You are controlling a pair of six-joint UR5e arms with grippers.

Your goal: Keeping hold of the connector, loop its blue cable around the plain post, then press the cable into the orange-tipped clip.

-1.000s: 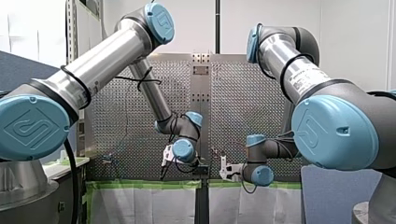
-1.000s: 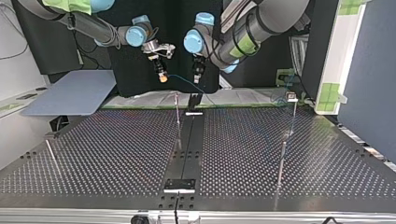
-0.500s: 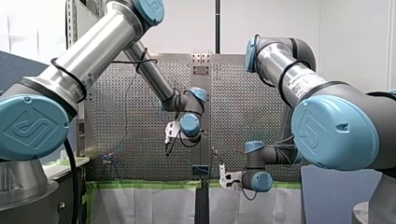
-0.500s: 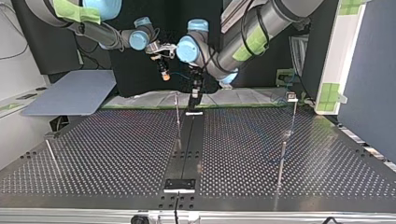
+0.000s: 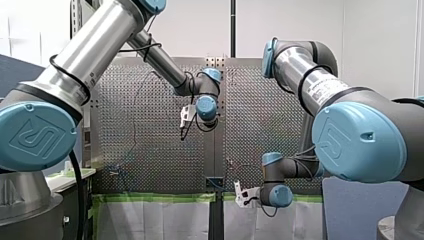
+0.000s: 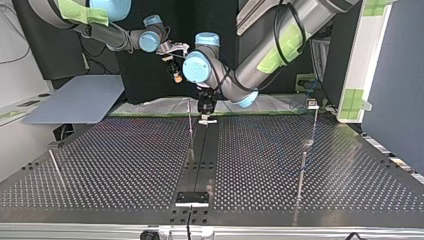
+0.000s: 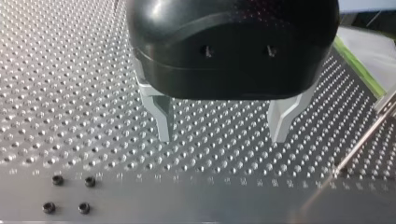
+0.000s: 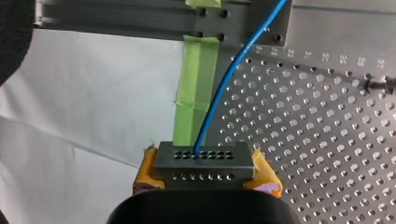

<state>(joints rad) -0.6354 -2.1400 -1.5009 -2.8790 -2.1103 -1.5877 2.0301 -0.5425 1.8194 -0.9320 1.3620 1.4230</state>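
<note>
The connector (image 8: 204,161), a grey block with rows of holes, sat gripped between the yellow pads (image 8: 264,176) of our right end effector (image 8: 204,173). There it was, right at the edge of the perforated table (image 8: 327,116), over a strip of green tape (image 8: 198,88) with the white sheet (image 8: 70,93) beside it. Its blue cable (image 8: 217,93) came out of the block's upper row of holes and ran away ahead of the end effector, up across the table's metal edge rail. In the top view we saw that right end effector (image 6: 175,76) hanging beyond the table's far edge, above table height.

Over to our left end effector (image 7: 222,136): it was spread wide, with nothing between its metal fingers (image 7: 161,119), and it pointed down at the table. In the top view it (image 6: 206,106) hovered close over the table's far edge, just beside a thin post (image 6: 190,122) standing upright.
</note>
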